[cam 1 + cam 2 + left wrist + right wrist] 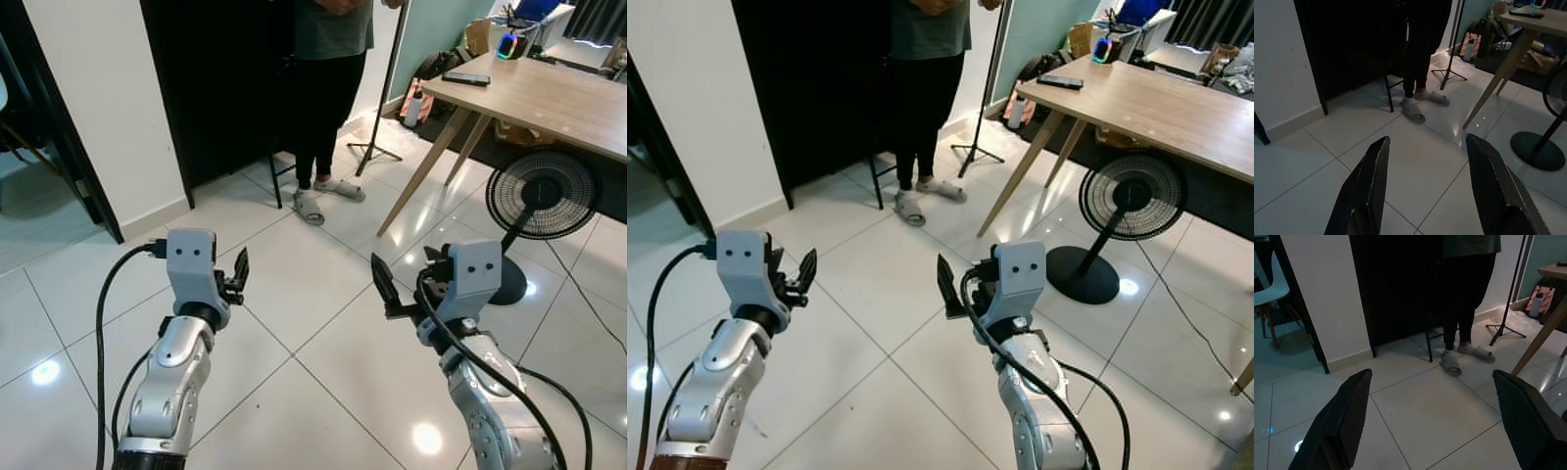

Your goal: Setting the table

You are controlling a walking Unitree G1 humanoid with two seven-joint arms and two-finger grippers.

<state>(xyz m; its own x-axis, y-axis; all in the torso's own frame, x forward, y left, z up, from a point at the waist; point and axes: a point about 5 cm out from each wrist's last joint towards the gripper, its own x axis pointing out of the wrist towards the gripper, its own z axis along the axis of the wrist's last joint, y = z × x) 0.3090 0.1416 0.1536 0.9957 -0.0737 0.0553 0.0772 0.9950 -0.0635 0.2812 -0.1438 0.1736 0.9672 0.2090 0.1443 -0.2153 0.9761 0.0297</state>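
While nothing is carried, both arms are held forward at about waist height over the white tiled floor [294, 323], a posture that reads as travel rather than handling. The left gripper [238, 274] is seen with its 2 black fingers parted and nothing between them, and the right gripper [384, 286] is likewise spread wide and empty; in the wrist views only bare tiles lie between each pair of fingers. Such readiness is probably kept so that either gripper can close on an item once one is reached.

The wooden table [549, 98], the thing to be set, stands well apart to the robot's right and ahead, on slanted legs. A dark flat object [466, 78], possibly a phone or remote, lies near its corner; no plates or cutlery can be made out on it, though its far end is cluttered and too small to read. A standing fan [542, 196] is placed beside the table, and a person [328, 98] in sandals stands ahead next to a tripod stand [384, 108]. By this judgement, the task is barely begun.
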